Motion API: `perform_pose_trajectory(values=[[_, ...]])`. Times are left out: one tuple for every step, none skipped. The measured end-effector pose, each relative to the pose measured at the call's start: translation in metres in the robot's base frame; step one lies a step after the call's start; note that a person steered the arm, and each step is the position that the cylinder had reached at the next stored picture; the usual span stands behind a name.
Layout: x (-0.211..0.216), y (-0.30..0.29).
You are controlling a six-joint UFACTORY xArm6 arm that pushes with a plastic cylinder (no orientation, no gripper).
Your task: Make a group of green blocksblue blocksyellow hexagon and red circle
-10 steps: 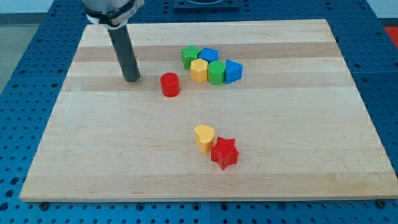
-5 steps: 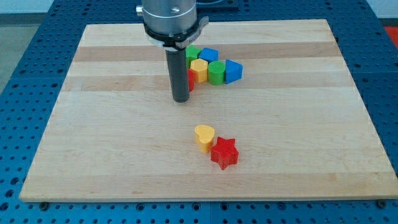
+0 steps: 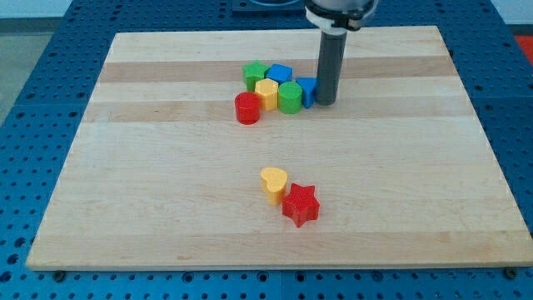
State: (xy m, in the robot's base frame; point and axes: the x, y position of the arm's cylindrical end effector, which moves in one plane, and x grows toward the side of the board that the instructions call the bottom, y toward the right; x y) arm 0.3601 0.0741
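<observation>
A tight cluster sits at the board's upper middle. It holds a green block (image 3: 255,73), a blue block (image 3: 279,73), a yellow hexagon (image 3: 266,92), a green cylinder (image 3: 290,97) and a blue block (image 3: 307,91) partly hidden by the rod. The red circle (image 3: 247,108) touches the yellow hexagon's lower left. My tip (image 3: 326,102) stands at the cluster's right edge, against the blue block.
A yellow heart (image 3: 274,182) and a red star (image 3: 300,204) lie touching at the lower middle of the wooden board (image 3: 125,183). Blue perforated table surrounds the board.
My tip swept from the view's left across to the right side of the cluster. The red circle was pushed right and up against the yellow hexagon.
</observation>
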Motion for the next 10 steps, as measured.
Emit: perform_pose_trajectory(values=[[-0.011,0.000],[-0.005,0.003],[0.010,0.016],[0.031,0.023],[0.033,0.016],[0.025,0.016],[0.012,0.011],[0.012,0.003],[0.012,-0.008],[0.018,-0.012]])
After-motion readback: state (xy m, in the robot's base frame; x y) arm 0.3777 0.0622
